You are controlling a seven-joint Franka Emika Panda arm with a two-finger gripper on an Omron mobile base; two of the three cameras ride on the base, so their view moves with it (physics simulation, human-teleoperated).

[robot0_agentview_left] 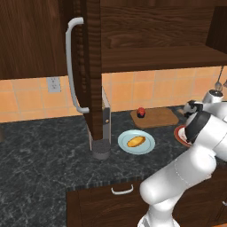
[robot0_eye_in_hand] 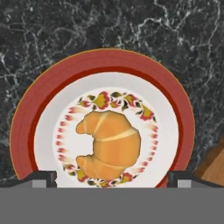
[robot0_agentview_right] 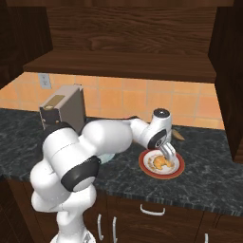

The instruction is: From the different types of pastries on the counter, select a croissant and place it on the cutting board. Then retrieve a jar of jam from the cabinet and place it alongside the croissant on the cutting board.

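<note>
Hand view puts the croissant (robot0_eye_in_hand: 109,144) mid-frame on the red-rimmed plate (robot0_eye_in_hand: 26,127), the hand (robot0_eye_in_hand: 112,178) open, tips wide on either side. Step: picking it up; next, I judge, descend and close.

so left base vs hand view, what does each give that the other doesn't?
Left base alone: the jar of jam sitting on the cutting board, the oval pastry on the light blue plate, the cabinet door swung open. Hand view alone: the croissant, centred between the open fingertips. Both: the red-rimmed plate, the counter and some of the board.
</note>
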